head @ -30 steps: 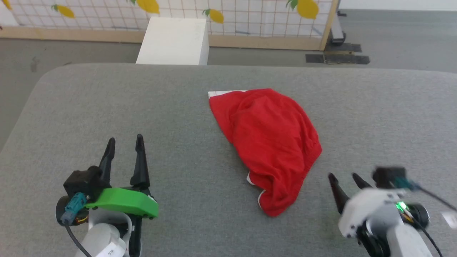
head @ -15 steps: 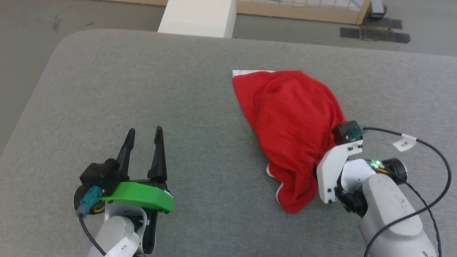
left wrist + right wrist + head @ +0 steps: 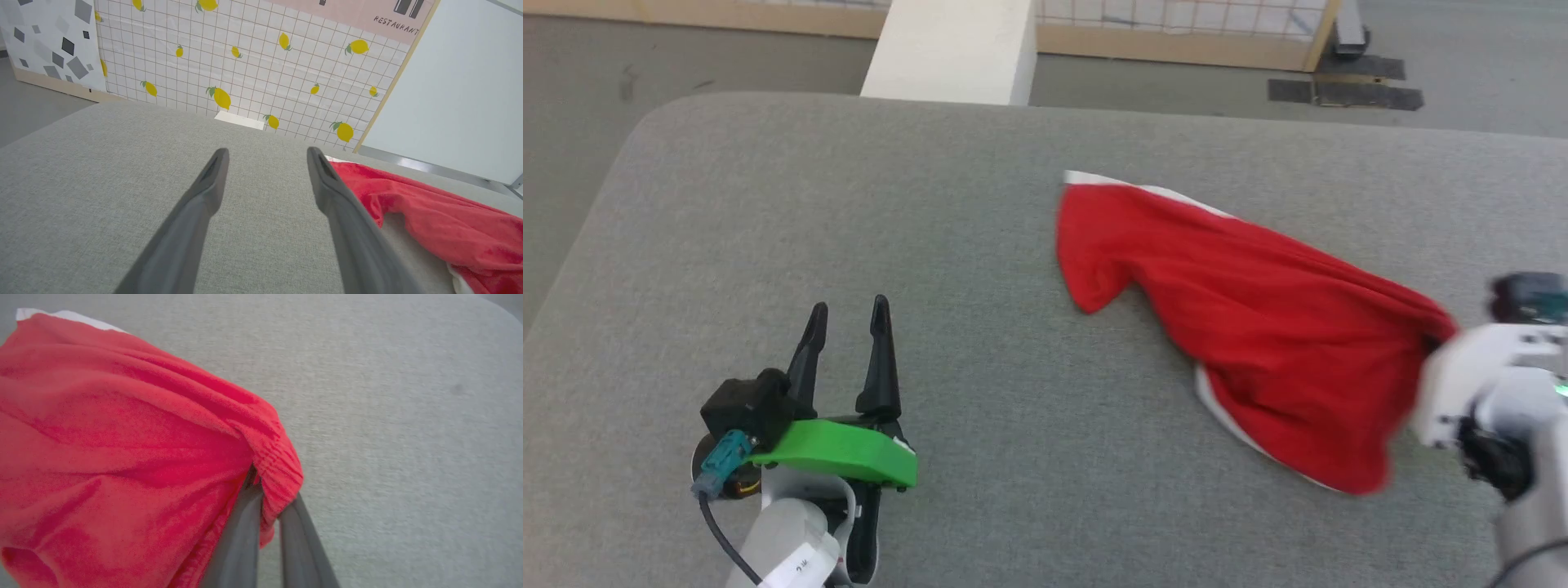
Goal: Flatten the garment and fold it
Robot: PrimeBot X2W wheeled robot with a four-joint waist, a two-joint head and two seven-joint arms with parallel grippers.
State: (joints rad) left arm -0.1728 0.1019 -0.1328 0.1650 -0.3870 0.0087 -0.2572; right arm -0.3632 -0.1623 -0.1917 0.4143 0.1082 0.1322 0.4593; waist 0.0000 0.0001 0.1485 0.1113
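Note:
The garment (image 3: 1258, 327), bright red shorts with white trim, lies stretched across the grey padded table (image 3: 849, 204) from centre to the right. My right gripper (image 3: 1437, 347) at the right edge is shut on its gathered waistband (image 3: 273, 473), with the cloth pinched between the two dark fingers (image 3: 241, 535). At the lower left my left gripper (image 3: 845, 314) stands open over bare table, well apart from the cloth. In the left wrist view the garment (image 3: 429, 216) lies to the right of my left gripper (image 3: 265, 155).
A white box (image 3: 952, 49) stands on the floor beyond the table's far edge. A tiled lemon-print wall panel (image 3: 245, 61) with a wooden base runs behind it. The table's rounded left corner (image 3: 645, 131) drops to grey floor.
My right gripper has closed on the waistband and pulled it to the right, stretching the bunched shorts out long. The head camera shifted. My left gripper stayed open in place.

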